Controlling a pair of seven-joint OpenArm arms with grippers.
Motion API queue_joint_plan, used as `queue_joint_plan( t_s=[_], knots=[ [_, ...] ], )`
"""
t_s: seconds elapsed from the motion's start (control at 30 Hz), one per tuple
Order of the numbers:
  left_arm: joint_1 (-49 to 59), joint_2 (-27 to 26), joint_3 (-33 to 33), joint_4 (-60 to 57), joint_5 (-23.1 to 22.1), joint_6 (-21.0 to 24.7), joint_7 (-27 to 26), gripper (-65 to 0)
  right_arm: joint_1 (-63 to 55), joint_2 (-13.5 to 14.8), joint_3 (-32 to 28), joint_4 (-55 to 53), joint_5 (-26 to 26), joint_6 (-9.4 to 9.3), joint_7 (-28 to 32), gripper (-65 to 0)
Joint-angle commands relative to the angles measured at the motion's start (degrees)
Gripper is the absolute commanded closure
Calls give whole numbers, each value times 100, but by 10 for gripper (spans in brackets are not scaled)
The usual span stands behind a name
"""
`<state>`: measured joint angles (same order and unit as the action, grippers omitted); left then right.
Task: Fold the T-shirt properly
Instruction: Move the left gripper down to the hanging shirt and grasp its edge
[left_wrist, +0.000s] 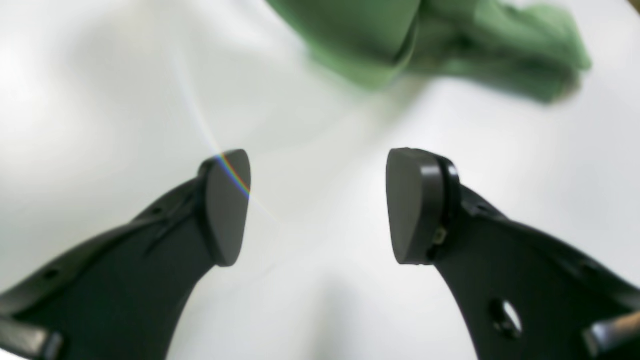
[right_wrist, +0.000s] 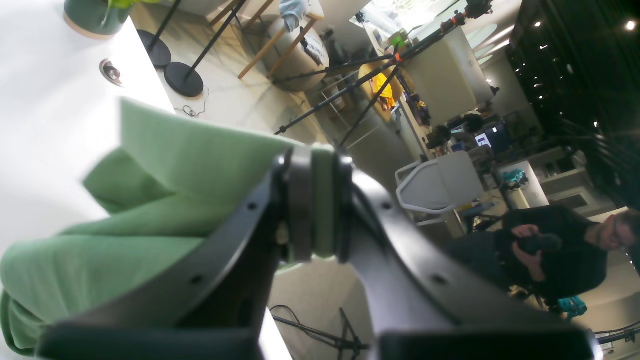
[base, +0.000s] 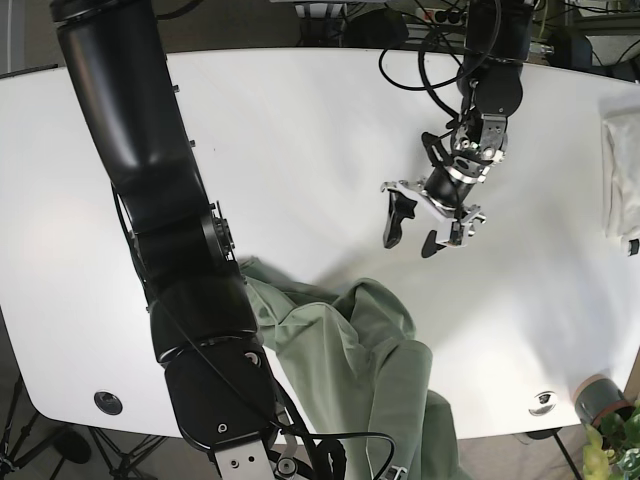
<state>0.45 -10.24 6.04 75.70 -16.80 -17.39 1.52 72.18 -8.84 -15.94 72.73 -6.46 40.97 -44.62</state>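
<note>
Green T-shirt (base: 370, 370) bunched at the near edge of the white table (base: 300, 150) — one arm gripping it, the other empty.

The right gripper (right_wrist: 317, 210) is pinched tight on a fold of the shirt, lifting it off the near edge, while the left gripper (left_wrist: 317, 205) hovers over bare table farther back with jaws spread wide, holding nothing. The cloth looks light, soft and limp — it will likely sag and crumple unless held at two points, best at a hem corner or shoulder seam.
</note>
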Motion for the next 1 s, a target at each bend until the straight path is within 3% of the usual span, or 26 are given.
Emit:
queue_joint_plan(
  t_s=[0.0, 0.6, 0.97],
  knots=[
    [-339, 132, 24, -93, -48, -59, -156, -401, 262, -16, 69, 99, -18, -97, 176, 0],
    [-1913, 861, 42, -2291, -83, -94, -156, -401, 262, -16, 60, 301, -18, -97, 176, 0],
    [-2379, 1125, 51, -2704, -74, -94, -156, -401, 262, -16, 69, 301, 9, -97, 176, 0]
  ],
)
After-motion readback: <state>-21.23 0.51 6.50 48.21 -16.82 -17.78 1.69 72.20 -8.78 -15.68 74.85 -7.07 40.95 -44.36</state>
